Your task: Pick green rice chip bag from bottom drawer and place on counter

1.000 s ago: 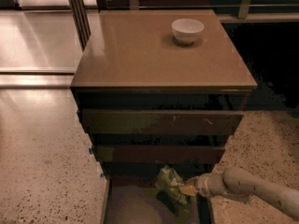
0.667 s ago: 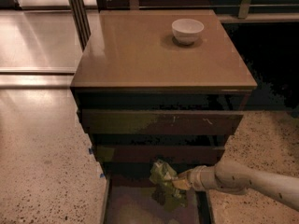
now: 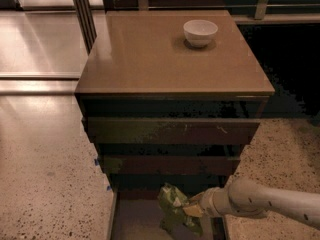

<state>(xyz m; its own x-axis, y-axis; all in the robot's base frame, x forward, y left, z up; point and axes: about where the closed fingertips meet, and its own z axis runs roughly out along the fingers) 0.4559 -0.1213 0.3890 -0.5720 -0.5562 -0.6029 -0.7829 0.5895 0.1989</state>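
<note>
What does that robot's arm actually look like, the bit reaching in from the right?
The arm is a smooth, rounded off-white tube with a thicker collar near its wrist. It narrows to a small tan-yellowish gripper, which is over the bottom drawer, at the green rice chip bag. No cables show.

You work in warm, dim light that falls from above. The smooth glossy brown counter (image 3: 150, 59) carries a soft sheen, and the small white bowl (image 3: 200, 32) lays a faint shadow around its base. Pale glare streaks the polished tan floor (image 3: 40, 49) at upper left. The drawer fronts sink to near black. Low down, the cream-coloured gripper (image 3: 192, 209), closed on the crumpled light-green foil bag (image 3: 172, 204) over the dark bottom drawer (image 3: 135, 224), catches little light.
</note>
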